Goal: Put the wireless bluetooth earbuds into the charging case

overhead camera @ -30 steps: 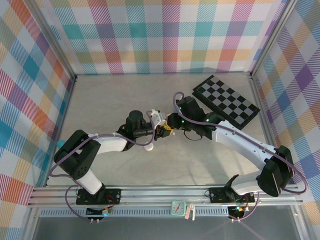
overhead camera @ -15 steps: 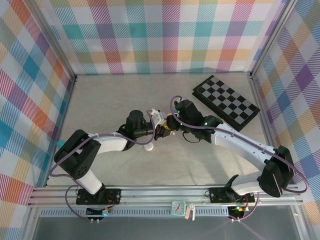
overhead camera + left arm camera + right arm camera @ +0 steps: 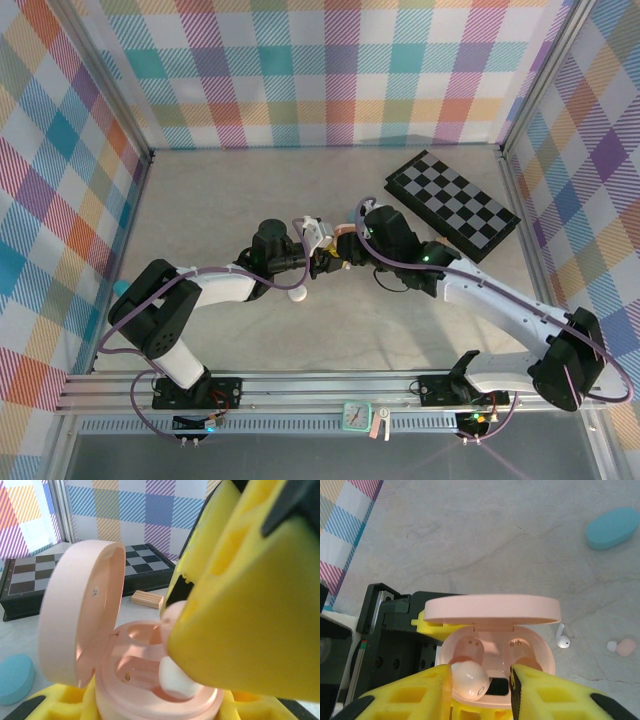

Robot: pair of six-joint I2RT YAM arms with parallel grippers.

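Overhead; wrist close-ups on charging case

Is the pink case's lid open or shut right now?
Open. The pink case has its lid hinged up, leaving the wells inside exposed.

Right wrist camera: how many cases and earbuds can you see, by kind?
Charging cases: 2 (pink case, open; teal case, closed, on the table)
Earbuds: 3 (pink earbud over the open case; white earbud and second pink earbud on the table)
Total: 5
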